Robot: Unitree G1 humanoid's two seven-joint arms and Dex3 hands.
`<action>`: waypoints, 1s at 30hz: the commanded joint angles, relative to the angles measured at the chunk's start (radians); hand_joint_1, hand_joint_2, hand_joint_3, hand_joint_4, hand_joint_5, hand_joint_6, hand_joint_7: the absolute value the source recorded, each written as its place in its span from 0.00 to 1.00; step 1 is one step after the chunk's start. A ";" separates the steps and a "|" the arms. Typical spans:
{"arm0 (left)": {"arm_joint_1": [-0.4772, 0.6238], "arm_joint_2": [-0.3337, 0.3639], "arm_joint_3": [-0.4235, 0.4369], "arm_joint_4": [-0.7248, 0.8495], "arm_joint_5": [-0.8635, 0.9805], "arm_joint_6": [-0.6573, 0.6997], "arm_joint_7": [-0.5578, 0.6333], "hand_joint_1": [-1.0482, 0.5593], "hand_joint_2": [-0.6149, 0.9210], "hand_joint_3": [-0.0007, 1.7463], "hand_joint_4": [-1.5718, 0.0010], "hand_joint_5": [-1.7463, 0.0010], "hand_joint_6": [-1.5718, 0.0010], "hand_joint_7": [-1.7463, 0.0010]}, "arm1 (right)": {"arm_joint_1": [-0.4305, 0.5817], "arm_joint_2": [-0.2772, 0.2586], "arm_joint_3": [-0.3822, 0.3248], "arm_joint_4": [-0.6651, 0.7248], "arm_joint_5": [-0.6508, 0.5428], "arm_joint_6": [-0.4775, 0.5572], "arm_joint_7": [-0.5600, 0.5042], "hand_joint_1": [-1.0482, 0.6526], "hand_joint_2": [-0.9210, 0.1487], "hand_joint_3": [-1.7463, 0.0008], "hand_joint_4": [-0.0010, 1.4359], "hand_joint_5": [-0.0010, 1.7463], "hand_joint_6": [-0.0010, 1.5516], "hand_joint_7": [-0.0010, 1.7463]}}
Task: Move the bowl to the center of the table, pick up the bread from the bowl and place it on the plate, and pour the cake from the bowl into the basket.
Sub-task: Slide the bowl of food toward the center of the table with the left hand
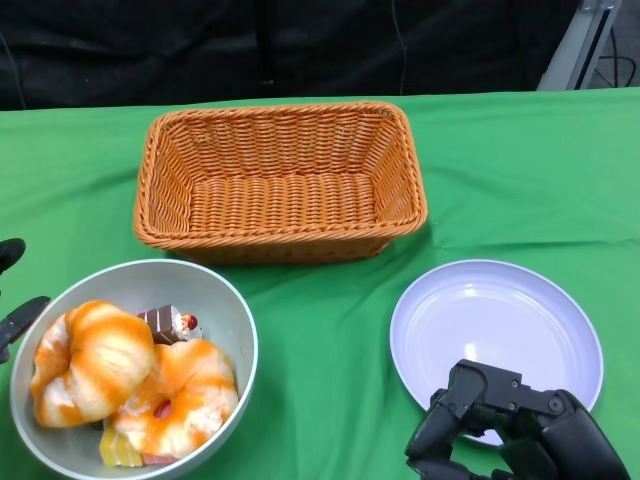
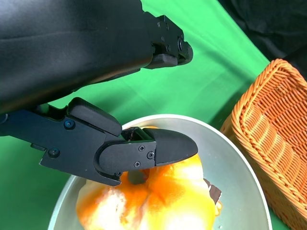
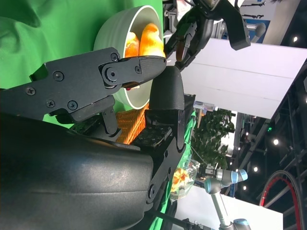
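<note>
A grey bowl (image 1: 215,300) stands at the table's near left. It holds two orange-and-white breads (image 1: 90,360) (image 1: 185,390) and a small chocolate cake (image 1: 165,322) between them. My left hand (image 1: 20,318) is at the bowl's left rim with its fingers apart and nothing in them. In the left wrist view one finger (image 2: 158,146) reaches over the bread (image 2: 158,201) in the bowl (image 2: 230,163). A white plate (image 1: 500,320) lies at the near right. My right hand (image 1: 520,425) hangs over the plate's near edge, holding nothing.
A woven orange basket (image 1: 280,195) stands in the middle at the back, just beyond the bowl. Green cloth covers the table. A dark backdrop runs along the far edge.
</note>
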 commanded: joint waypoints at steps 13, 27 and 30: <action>-0.060 0.091 -0.090 0.033 0.044 0.194 -0.048 0.17 1.00 0.38 1.00 1.00 1.00 1.00 | -0.019 0.012 0.005 0.013 -0.012 -0.023 -0.013 0.39 0.00 0.91 0.59 0.86 0.53 0.72; -0.105 0.086 -0.089 0.104 -0.031 0.249 -0.123 0.17 1.00 0.38 1.00 1.00 1.00 1.00 | -0.034 0.020 0.007 0.029 -0.020 -0.036 -0.015 0.40 0.00 0.91 0.59 0.87 0.52 0.73; -0.108 0.085 -0.083 0.103 -0.051 0.265 -0.128 0.18 1.00 0.38 1.00 1.00 1.00 1.00 | -0.034 0.021 0.007 0.029 -0.020 -0.036 -0.015 0.40 0.01 0.91 0.59 0.87 0.52 0.74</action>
